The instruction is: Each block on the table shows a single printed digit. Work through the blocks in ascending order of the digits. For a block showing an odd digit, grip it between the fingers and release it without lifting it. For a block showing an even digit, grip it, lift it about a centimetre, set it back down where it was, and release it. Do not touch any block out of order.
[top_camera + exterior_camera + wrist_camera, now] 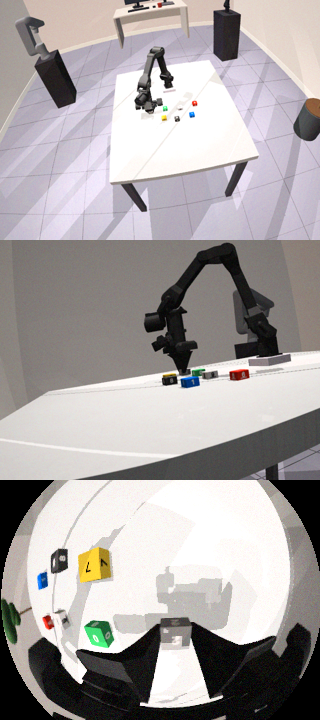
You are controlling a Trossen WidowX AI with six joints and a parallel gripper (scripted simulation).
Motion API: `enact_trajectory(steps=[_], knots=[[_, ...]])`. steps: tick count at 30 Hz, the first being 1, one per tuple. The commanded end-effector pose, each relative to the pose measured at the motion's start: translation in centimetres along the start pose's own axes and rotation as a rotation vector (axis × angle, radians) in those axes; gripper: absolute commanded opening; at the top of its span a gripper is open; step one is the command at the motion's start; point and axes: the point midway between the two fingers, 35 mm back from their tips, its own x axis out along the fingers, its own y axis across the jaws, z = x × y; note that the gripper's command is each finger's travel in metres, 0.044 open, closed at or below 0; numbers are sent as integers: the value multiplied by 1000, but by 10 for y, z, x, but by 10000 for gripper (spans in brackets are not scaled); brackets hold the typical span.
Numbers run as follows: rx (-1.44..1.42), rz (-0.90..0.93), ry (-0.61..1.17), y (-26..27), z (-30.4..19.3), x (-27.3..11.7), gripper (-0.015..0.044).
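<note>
So the black gripper [150, 111] [183, 371] [175, 626] is partway closed, fingers pinching the grey cube marked 3 [151, 112] [184, 373] [175, 633], over toward the desk's left edge in the top view. The other six are hard-edged cubes too, matte-looking: green, yellow, black, white, blue, red. The smooth white desk [180, 144] [129, 426] [135, 535] has shadow streaks, and pale lilac tile [64, 196] lies below. There's a red mug [159, 4] at the back, contents too small to tell.

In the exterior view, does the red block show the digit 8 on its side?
No, the red block shows an underlined 6 there.
</note>
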Motion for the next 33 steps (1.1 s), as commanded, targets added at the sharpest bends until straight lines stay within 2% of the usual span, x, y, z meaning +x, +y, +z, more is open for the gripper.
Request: enact_trajectory(steps=[1,20,33], knots=[[1,-6,-2,-1,1,-6,120],[-5,0,2,0,-1,-14,120],[-5,0,2,0,-1,1,120]])
